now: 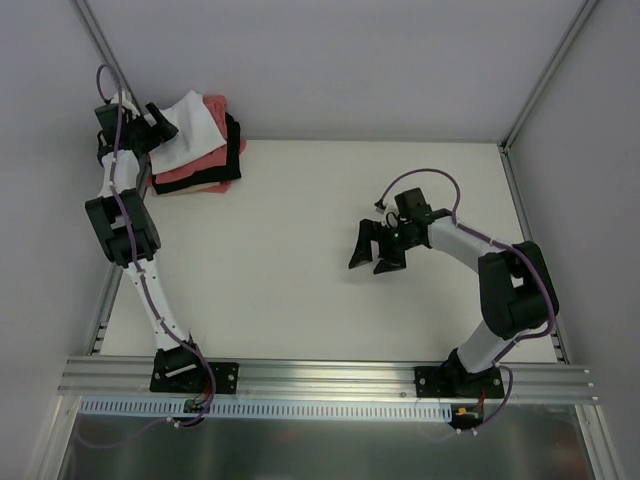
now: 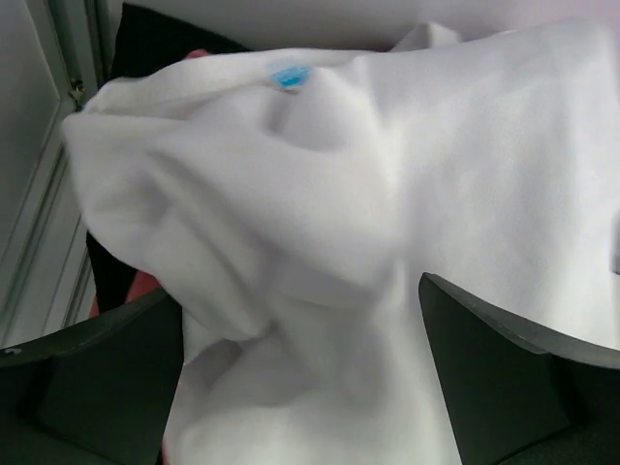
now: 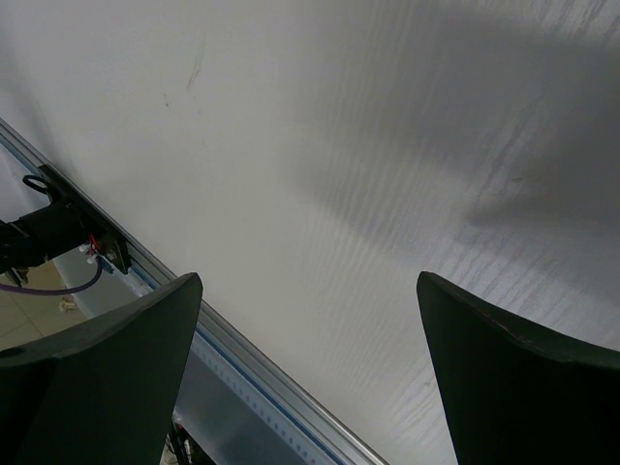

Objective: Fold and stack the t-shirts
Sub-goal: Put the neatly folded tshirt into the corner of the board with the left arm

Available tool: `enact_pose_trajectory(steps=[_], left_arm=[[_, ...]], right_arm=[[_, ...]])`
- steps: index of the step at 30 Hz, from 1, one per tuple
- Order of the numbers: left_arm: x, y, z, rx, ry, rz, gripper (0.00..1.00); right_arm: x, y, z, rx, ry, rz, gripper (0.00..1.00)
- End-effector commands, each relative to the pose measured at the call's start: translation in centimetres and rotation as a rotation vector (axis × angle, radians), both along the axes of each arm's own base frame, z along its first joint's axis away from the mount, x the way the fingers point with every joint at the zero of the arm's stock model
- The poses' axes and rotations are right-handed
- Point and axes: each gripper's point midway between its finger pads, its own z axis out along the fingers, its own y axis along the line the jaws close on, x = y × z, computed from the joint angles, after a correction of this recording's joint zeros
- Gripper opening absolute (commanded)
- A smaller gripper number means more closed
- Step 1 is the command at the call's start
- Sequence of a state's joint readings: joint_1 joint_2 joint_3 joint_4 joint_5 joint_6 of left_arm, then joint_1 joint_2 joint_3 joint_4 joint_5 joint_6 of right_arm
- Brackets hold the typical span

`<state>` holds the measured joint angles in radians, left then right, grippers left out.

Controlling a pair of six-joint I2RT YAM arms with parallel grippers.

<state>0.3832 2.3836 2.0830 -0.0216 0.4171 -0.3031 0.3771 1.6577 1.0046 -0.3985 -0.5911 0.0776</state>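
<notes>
From the top camera, you'll find the stack of t-shirts at about 10 o'clock, in the far left corner of the desk (image 1: 300, 230): the white shirt (image 1: 192, 122) lies loosely on top, over the salmon-pink shirt (image 1: 195, 170) and the black shirt (image 1: 233, 150), with the cream shirt (image 1: 185, 188) under these and another salmon-pink shirt at the bottom. Your left end effector (image 1: 158, 122) sits at the stack's left edge, on the white shirt. Your right end effector (image 1: 378, 255) hangs at about 3 o'clock over bare desk, well apart from the shirts, its fingers spread. In the left wrist camera, the white shirt fills nearly the whole view, rumpled, with a small blue label (image 2: 288, 76) at 12 o'clock; the two dark fingers (image 2: 97, 378) stand wide apart at 7 and 5 o'clock, cloth lying between them but not pinched. Slivers of black and salmon show at 9 o'clock. In the right wrist camera, the fingers are likewise apart with nothing between them, only bare desk and the metal rail (image 3: 242, 358) at 7 o'clock.
</notes>
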Motion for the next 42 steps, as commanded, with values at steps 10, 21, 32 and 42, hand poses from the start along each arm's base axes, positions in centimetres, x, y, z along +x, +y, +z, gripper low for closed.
enact_pose_trajectory(steps=[10,21,32,42], left_arm=[[-7.5,-2.1,22.5,0.417,-0.227,0.204,0.99],[-12.7,-8.5,25.7,0.366,-0.289,0.002,0.99],[-3.1,-10.2,16.7,0.199,-0.188,-0.082,0.99],[1.6,-5.6,5.7,0.201,-0.004,0.067,0.99]], right_arm=[[-2.3,-0.3,4.0,0.092,-0.107,0.008,1.0],[-5.3,-1.3,5.8,0.125,-0.169,0.023,1.0],[-6.5,-2.6,5.8,0.076,-0.181,0.015,1.0],[-5.1,-2.2,4.9,0.057,-0.123,0.006,0.99]])
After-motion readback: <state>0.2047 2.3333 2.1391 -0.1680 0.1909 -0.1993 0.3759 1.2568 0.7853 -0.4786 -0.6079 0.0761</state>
